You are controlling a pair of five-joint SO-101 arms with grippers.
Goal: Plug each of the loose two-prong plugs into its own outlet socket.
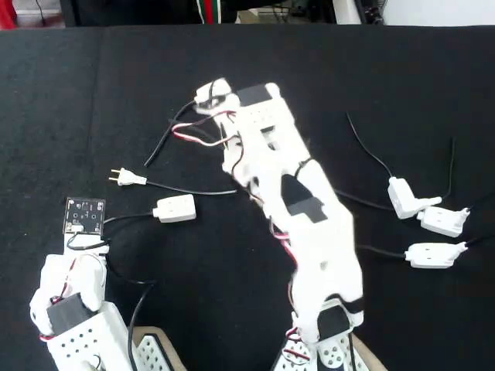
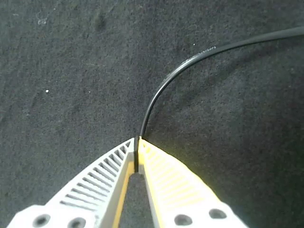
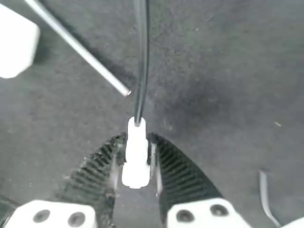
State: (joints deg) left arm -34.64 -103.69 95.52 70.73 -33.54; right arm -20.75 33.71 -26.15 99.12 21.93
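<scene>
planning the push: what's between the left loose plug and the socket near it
Bare black cloth, in the high view; the plug's own cord passes beside the socket.

- The white plug (image 3: 136,159) is pinched in the right tool (image 3: 137,140), and its prongs are hidden.
- A blurred white block (image 3: 13,42) is cut off at the corner; plug or socket, I cannot tell.
- The black cable (image 2: 190,59) runs off the edge, its near end hidden inside the left tool (image 2: 137,141).
- From above, the loose two-prong plug (image 1: 130,179) has a cord (image 1: 189,191) that ends just short of the right arm (image 1: 309,224).
</scene>
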